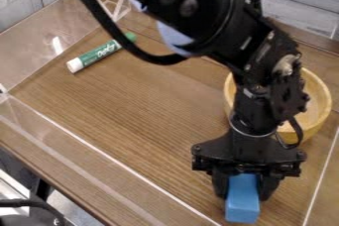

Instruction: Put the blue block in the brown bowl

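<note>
I see the blue block [244, 202], a small light-blue matte piece with rounded edges, standing upright near the front edge of the counter [119, 121], its upper part hidden between the closed jaws of my end effector [247, 177]. I cannot tell whether its lower end touches the wood. The brown bowl [315, 101], round, light wood with a thick rim, sits upright behind and to the right of the block, largely hidden by the arm.
</note>
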{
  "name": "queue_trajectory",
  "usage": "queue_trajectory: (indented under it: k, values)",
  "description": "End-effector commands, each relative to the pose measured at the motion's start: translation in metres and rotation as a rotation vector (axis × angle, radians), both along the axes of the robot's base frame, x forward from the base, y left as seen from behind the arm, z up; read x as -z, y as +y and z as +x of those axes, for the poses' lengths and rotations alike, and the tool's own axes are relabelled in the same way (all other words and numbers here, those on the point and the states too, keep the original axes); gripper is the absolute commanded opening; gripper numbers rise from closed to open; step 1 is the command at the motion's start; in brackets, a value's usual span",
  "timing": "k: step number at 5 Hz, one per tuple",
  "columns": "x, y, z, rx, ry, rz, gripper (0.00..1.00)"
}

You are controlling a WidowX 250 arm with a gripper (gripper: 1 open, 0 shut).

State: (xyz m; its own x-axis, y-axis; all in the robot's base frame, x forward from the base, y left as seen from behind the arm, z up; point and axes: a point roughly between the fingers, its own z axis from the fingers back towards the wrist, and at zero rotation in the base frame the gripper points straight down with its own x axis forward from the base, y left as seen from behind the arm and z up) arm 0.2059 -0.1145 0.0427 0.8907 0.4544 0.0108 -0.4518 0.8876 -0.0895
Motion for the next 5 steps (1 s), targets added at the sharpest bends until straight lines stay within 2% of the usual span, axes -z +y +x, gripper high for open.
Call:
queue_trajectory:
  k: [1,4,5]
  values:
    - [-0.02,-0.007,0.011,0.028,-0.071,-0.016,0.0]
    - [-0.032,-0.005,0.013,0.067,-0.094,0.024,0.0]
    - [-0.037,-0.005,0.016,0.084,-0.112,0.029,0.0]
